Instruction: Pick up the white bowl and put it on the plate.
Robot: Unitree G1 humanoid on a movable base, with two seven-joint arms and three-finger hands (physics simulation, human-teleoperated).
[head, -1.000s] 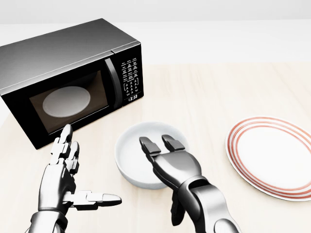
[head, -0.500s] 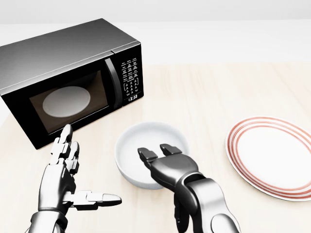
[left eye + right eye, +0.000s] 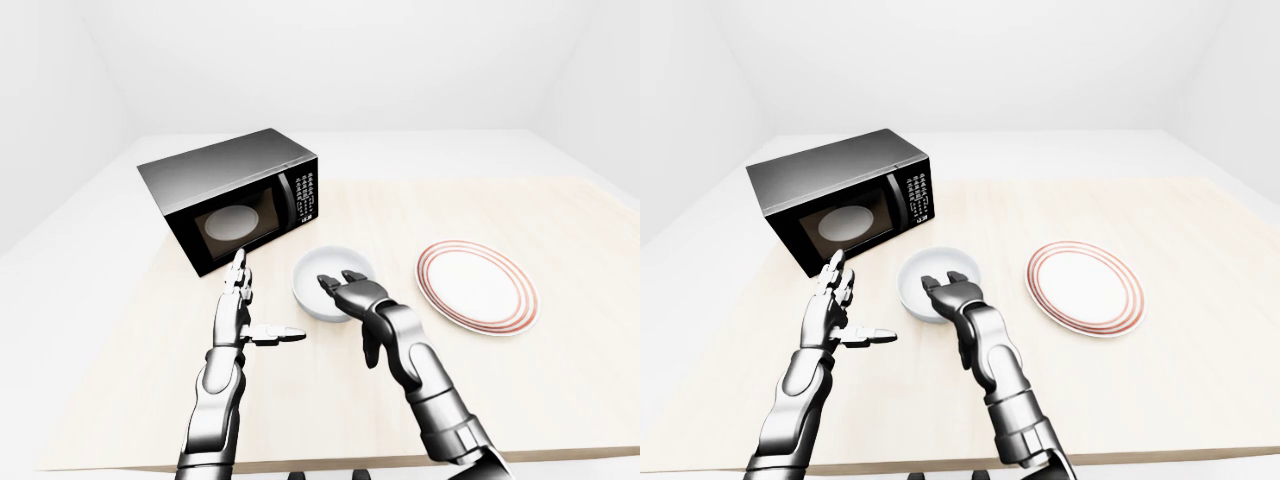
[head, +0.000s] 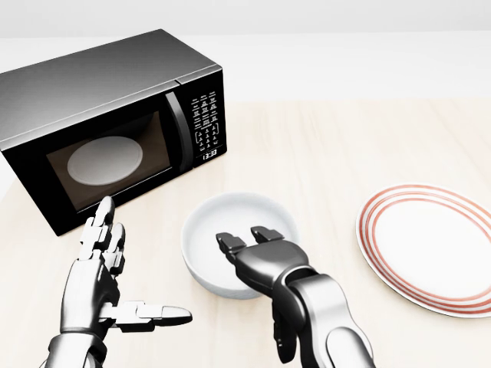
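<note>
The white bowl (image 4: 239, 244) rests on the wooden table (image 4: 337, 146), between the microwave (image 4: 107, 123) at far left and the red-rimmed plate (image 4: 430, 249) at right, well apart from the plate. The right hand (image 4: 257, 257) reaches over the bowl's near rim, fingers curled and apart, their tips inside the bowl; no closed grip on the rim can be seen. The left hand (image 4: 103, 287) hangs to the left of the bowl, clear of it, fingers spread and thumb pointing right, holding nothing.

Step in hand, as judged: securing the near rim. A sound grasp would likely set the fingers inside the wall and the thumb outside before closing, then lift straight up so the bowl stays level for the move right toward the plate.

The right thumb hangs in view below the palm, but contact with the outer wall cannot be confirmed. The near rim is covered by the hand. The plate's right edge is cut off in the head view. A pale disc shows dimly behind the microwave door.
</note>
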